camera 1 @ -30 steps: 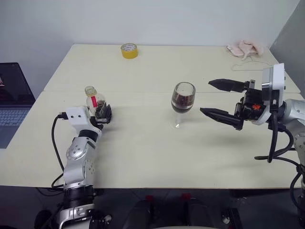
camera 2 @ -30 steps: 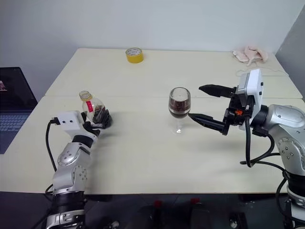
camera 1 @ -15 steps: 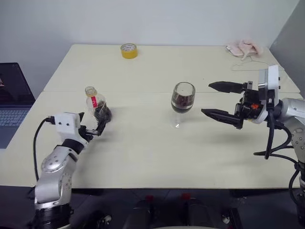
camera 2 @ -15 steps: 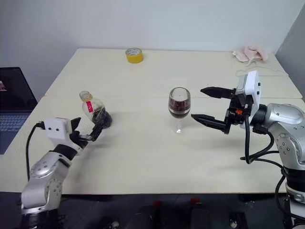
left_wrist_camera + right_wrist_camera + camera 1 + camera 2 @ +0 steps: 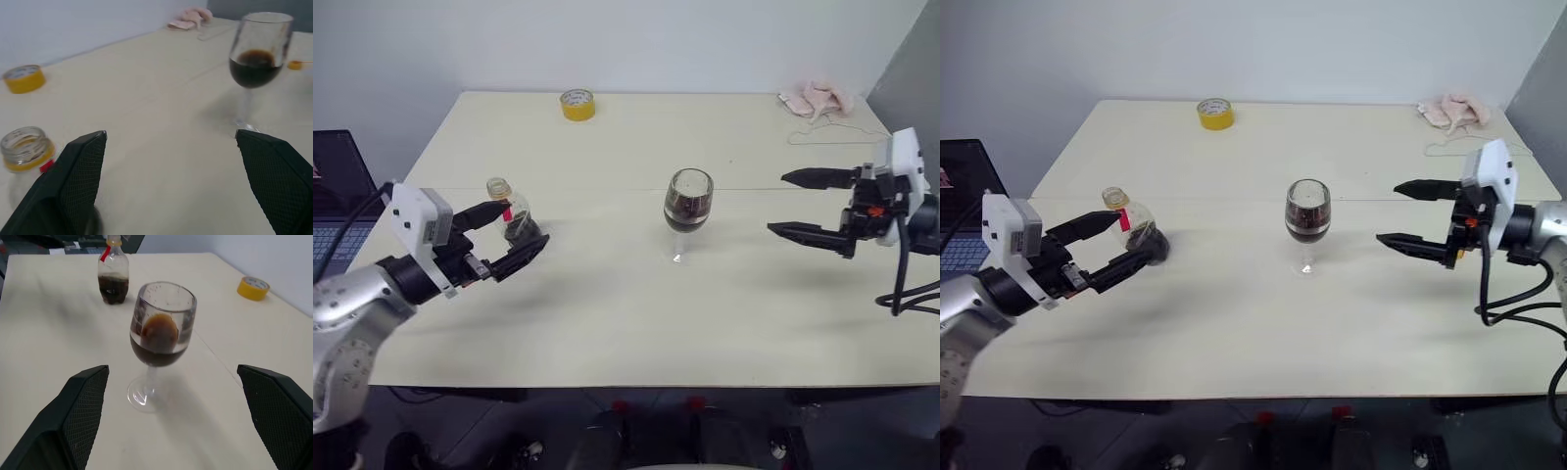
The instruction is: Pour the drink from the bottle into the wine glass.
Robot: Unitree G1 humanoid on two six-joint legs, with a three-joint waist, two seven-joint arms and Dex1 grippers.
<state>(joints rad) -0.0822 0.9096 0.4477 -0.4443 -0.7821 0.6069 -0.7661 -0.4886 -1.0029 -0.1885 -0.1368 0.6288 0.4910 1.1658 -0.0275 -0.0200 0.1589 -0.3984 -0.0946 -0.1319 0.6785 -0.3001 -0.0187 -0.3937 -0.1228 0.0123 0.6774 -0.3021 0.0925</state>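
The left gripper (image 5: 1107,247) stood with its two black fingers spread wide and empty, pointing level toward the robot's right, the arm bent in from the left with a white wrist block behind the fingers. The right gripper (image 5: 1408,216) was likewise wide apart and empty, its fingers aimed toward the robot's left and tipped slightly down.

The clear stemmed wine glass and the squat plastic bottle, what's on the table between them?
Nothing: between the wine glass and the bottle lies bare cream table, as the left eye view shows.
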